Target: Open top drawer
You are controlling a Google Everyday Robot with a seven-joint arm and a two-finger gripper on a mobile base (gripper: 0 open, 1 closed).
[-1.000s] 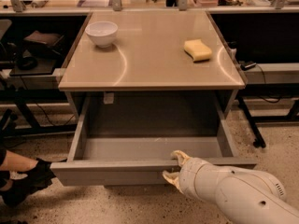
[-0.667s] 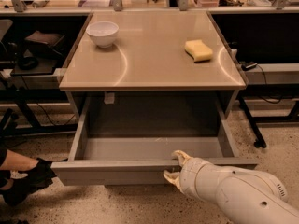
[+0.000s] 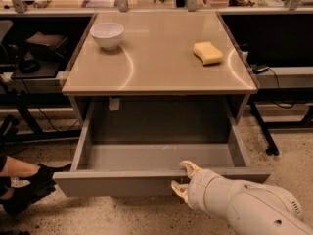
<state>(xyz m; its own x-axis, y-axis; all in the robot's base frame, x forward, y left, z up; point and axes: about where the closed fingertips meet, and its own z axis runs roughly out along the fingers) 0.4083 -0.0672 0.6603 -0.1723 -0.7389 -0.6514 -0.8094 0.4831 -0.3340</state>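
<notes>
Grey and flat-fronted, the top drawer (image 3: 122, 184) lies in the lower middle of the frame. It is drawn well out from under the beige table top (image 3: 161, 62), so its inside floor and both side walls show. In my judgement the task is nearly done. The gripper (image 3: 183, 178) is at the drawer's front panel, right of centre and near the bottom of the frame. It sits at the end of the white arm (image 3: 244, 209), which comes in from the lower right corner. Its 2 fingers (image 3: 189, 167) are only narrowly apart and seem to pinch the panel: 1 hooks over the top edge toward the inside, the other lies on the outer face below. For the step in hand, the pull should go straight toward the bottom of the frame, in line with the side walls. The grip sits off centre, so a slanted pull may twist the drawer and jam it. It is wise to slow down near the end of the travel, so that the drawer does not hit its stop hard, and to let go before the arm draws back. On the table top a white bowl (image 3: 107, 35) stands in the upper left and a yellow sponge (image 3: 208, 52) in the upper right, well apart. A dark shoe (image 3: 29, 182) at the lower left edge is near the drawer's left corner, so a person is close.
</notes>
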